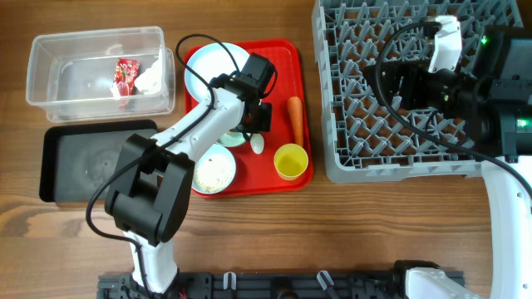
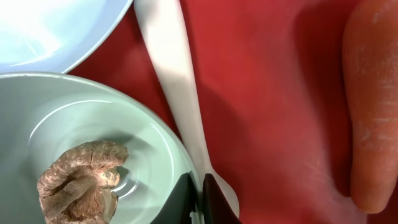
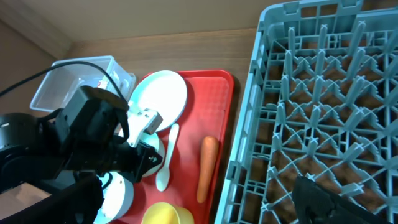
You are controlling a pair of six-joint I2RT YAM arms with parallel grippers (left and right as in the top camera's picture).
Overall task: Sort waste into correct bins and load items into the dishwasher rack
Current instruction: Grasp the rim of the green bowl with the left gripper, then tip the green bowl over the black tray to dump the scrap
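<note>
The left fingers (image 2: 208, 199) are pinching all but together on the rim of the mint bowl (image 2: 74, 118), one inside and one outside. A brown food lump (image 2: 81, 180) is lying in that bowl. The white spoon (image 2: 174, 81) is resting just beside the rim, and the carrot (image 2: 370, 106) is lying further out on the red tray (image 2: 267, 93). The right fingers (image 3: 323, 199) are standing spread wide, gripping nothing, and hanging over the grey rack (image 3: 323, 81), which is sitting on the worktop (image 1: 332, 241).

Bright, even light; soft close-up blur.
</note>
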